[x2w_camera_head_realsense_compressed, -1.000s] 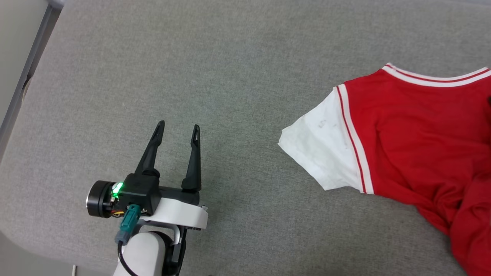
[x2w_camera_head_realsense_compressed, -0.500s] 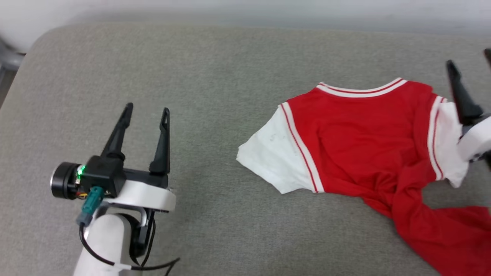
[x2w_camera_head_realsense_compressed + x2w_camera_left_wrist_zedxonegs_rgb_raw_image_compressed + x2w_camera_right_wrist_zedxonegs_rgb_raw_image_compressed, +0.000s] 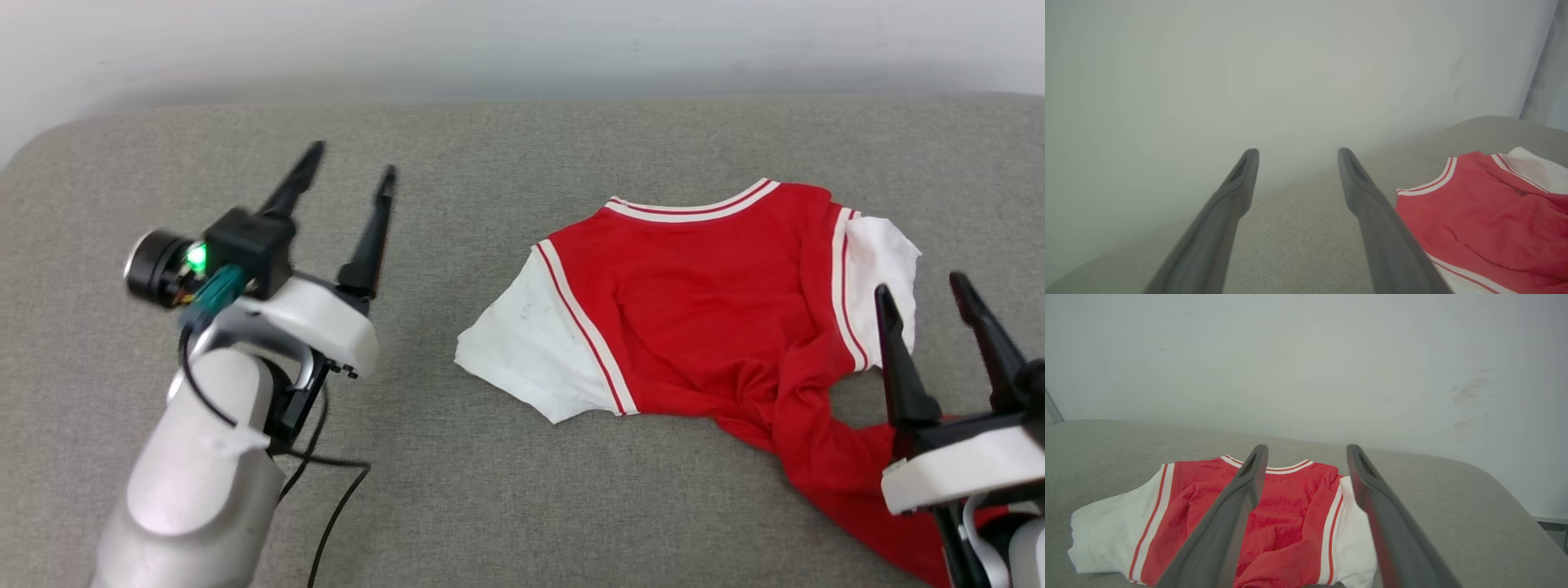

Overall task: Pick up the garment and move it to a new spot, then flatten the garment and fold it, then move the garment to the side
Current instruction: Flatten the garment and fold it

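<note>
Long dark fingers spread and empty on both arms: left gripper (image 3: 351,159) over the grey fabric cushion's (image 3: 490,506) left half, right gripper (image 3: 918,284) toward its right edge. A soft red T-shirt with white sleeves (image 3: 694,310) lies rumpled right of centre. Probably light and limp, best pinched at the shoulders.

My count, quick: 1 garment (image 3: 702,302), red, w/ 2 white sleeves, one on its left side (image 3: 522,351) and one on its right (image 3: 882,253). Striped bands: 3, i.e. 1 at the collar (image 3: 686,211) and 1 per sleeve seam. Grippers: 2, my left gripper (image 3: 352,159) and my right gripper (image 3: 918,284), 2 dark fingers (image 3: 367,237) ea., so 4 total. 1 grey cushion (image 3: 490,147). 1 pale wall (image 3: 522,41). On my left wrist: 1 green light (image 3: 196,257), 1 teal plug (image 3: 214,290), 1 black cable (image 3: 331,506).
</note>
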`<state>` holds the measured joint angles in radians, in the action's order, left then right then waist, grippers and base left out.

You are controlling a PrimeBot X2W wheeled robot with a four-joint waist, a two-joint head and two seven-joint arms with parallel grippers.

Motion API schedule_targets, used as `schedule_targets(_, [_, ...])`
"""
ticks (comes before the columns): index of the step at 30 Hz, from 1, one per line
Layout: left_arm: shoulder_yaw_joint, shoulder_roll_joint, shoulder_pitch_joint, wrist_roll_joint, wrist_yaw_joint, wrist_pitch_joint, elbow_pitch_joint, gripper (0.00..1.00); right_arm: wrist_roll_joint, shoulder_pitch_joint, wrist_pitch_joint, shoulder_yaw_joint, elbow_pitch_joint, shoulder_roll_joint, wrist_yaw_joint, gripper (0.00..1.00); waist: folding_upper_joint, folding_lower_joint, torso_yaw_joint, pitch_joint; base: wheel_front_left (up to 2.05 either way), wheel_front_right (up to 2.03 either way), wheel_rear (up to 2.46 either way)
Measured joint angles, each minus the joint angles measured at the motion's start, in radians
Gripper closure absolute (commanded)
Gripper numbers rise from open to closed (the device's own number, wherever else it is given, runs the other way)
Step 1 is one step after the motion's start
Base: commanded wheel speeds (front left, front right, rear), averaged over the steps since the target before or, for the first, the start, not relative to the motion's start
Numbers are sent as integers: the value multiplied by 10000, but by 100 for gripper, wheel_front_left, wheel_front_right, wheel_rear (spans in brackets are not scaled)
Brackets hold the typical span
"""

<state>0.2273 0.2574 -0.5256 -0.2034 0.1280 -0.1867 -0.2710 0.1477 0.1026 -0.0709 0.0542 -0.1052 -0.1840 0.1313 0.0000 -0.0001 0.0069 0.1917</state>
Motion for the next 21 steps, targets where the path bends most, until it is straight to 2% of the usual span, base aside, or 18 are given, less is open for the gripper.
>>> schedule_targets(6, [1720, 1216, -1204, -1446, 12, 1651, -182, 0, 17, -696, -167, 134, -12, 357, 0, 0, -1, 0, -258, -18, 0, 0, 0])
schedule_targets(11, [3135, 1985, -2132, -2828, 12, 3687, -357, 0, 25, -924, -232, 121, 23, 385, -2, 0, 0, 0, -478, 17, 0, 0, 0])
schedule_targets(17, [4872, 2585, -3114, -4552, 13, 6527, -598, 0, 35, -918, -341, 82, 86, 391, -2, 0, 0, 0, -700, 169, 0, 0, 0])
schedule_targets(21, [6190, 2867, -3595, -5457, 13, 7931, -719, 0, 17, -861, -391, 27, 157, 387, -2, 0, 0, 0, -846, 322, 0, 0, 0])
